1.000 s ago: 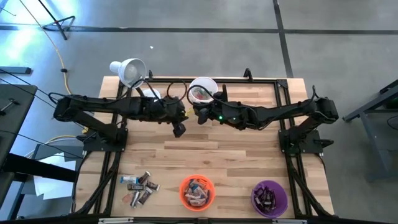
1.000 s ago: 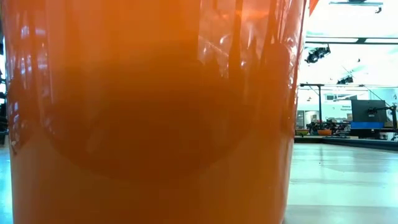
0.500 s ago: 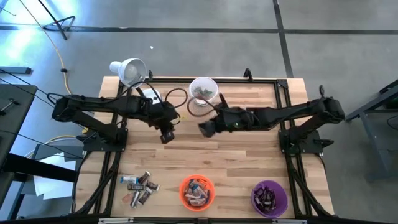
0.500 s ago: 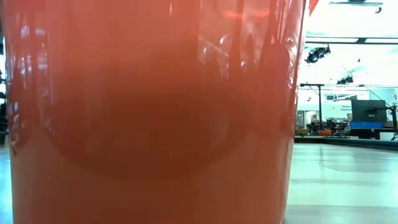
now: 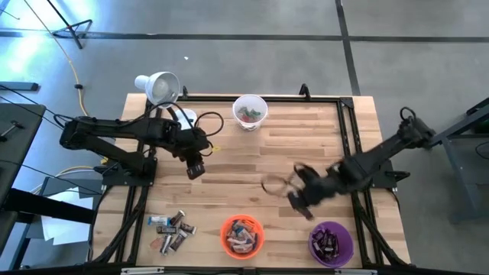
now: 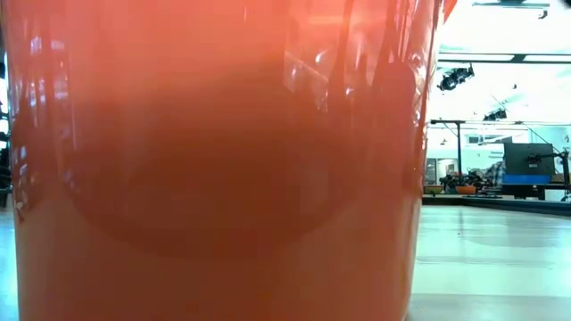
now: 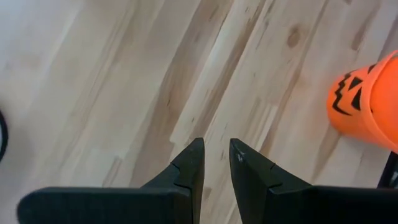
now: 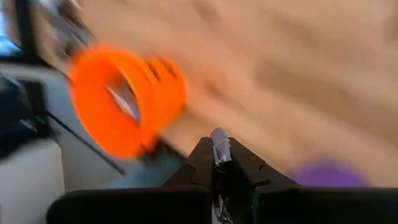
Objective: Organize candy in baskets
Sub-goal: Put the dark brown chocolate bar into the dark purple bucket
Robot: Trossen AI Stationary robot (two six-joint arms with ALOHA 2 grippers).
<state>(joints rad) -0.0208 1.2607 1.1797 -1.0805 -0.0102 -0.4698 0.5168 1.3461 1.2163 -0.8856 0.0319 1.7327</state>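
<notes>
The right end effector is clamped on a silvery candy, above the bench between the orange basket and purple basket. The left end effector, fingers slightly apart and empty, hovers mid-bench. The white basket stands at the far edge; loose candies lie near the front left.

The table was pale planked wood with a smooth, faintly satin finish (grain and knots visible), the orange basket glossy translucent plastic, the left gripper's fingers matt black plastic.
</notes>
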